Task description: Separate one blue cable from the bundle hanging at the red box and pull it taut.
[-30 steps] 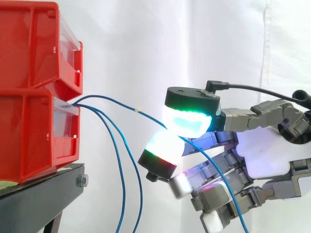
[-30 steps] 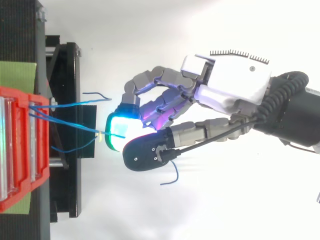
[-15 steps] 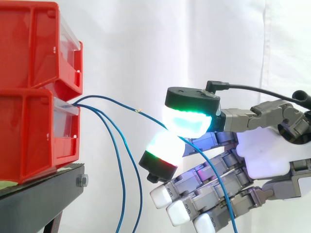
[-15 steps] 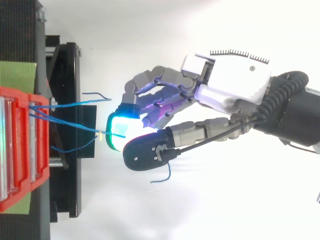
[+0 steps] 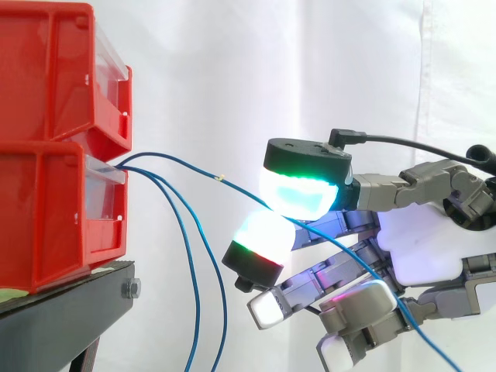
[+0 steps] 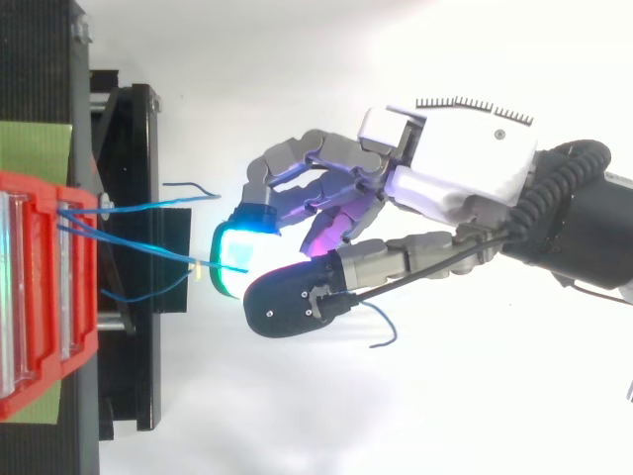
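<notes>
Three thin blue cables come out of the lower red box (image 5: pixel 54 217) at its front lip. One blue cable (image 5: pixel 190 164) runs rightward from the box to my hand (image 5: pixel 418 232), where it is pinched between the thumb pad (image 5: pixel 298 194) and a fingertip (image 5: pixel 260 236) glowing cyan and green. Its free tail (image 5: pixel 418 337) slants down to the right past the lower fingers, and the tail end (image 6: pixel 381 332) curls beside the thumb in the top view. The two other cables (image 5: pixel 194 294) hang down in front of the stand. My hand's fingers are curled.
Two red bins are stacked at the left, the upper bin (image 5: pixel 62 70) above the lower, on a black stand (image 5: pixel 70 310) with a bolt at its edge. In the top view a green mat (image 6: pixel 35 146) lies under the bins. A white curtain hangs behind.
The pinch on the cable has stayed put. The lower fingers have shifted, straightening then partly curling again, and the cable's free tail has swung out to the right.
</notes>
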Robot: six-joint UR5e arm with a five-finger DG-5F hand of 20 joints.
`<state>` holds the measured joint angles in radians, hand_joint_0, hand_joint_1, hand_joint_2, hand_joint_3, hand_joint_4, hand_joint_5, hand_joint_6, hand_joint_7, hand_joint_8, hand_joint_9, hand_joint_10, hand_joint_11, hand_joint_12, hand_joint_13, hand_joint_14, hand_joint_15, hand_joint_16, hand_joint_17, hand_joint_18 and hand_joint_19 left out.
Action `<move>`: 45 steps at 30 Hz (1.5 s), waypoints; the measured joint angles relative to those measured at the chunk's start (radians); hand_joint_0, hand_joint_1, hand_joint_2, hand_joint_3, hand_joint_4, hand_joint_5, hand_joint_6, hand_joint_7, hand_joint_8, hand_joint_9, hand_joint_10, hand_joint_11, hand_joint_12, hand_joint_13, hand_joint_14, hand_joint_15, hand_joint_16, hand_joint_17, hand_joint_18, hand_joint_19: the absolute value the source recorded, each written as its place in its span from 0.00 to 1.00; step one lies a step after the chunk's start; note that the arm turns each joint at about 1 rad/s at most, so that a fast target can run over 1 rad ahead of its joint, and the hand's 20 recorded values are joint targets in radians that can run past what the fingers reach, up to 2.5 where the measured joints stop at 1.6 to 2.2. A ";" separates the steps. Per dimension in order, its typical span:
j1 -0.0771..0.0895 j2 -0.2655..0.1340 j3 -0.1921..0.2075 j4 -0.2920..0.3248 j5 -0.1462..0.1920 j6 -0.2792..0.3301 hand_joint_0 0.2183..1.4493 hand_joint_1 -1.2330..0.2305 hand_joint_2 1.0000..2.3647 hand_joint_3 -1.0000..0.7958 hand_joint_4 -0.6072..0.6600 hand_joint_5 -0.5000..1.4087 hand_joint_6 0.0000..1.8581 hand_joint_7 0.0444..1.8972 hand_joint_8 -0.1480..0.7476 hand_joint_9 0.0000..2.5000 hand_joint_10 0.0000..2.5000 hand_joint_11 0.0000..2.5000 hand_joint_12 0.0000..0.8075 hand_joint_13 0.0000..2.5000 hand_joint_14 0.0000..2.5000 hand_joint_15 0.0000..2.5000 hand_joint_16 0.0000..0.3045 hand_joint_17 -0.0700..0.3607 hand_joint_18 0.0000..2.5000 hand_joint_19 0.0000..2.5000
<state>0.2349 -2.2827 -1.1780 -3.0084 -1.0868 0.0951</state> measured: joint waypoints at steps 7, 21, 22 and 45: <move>0.000 0.000 0.000 -0.001 0.001 0.000 0.38 0.38 0.01 0.36 0.52 0.15 0.48 0.51 0.51 0.27 0.01 0.35 0.40 0.46 0.24 0.59 0.15 0.40 0.32 0.30; 0.000 0.000 0.000 0.000 0.000 0.000 0.38 0.38 0.01 0.35 0.52 0.15 0.48 0.51 0.51 0.32 0.01 0.45 0.41 0.38 0.60 0.53 0.15 0.40 0.38 0.44; 0.001 0.000 0.000 0.000 -0.001 0.000 0.38 0.38 0.01 0.35 0.52 0.15 0.48 0.51 0.52 0.33 0.01 0.48 0.41 0.37 0.64 0.52 0.15 0.40 0.38 0.46; 0.000 0.000 0.000 0.000 -0.002 0.000 0.38 0.38 0.01 0.34 0.52 0.15 0.48 0.49 0.47 0.32 0.66 0.48 0.42 0.29 1.00 0.50 0.12 0.36 0.48 0.67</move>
<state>0.2351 -2.2826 -1.1781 -3.0081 -1.0889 0.0951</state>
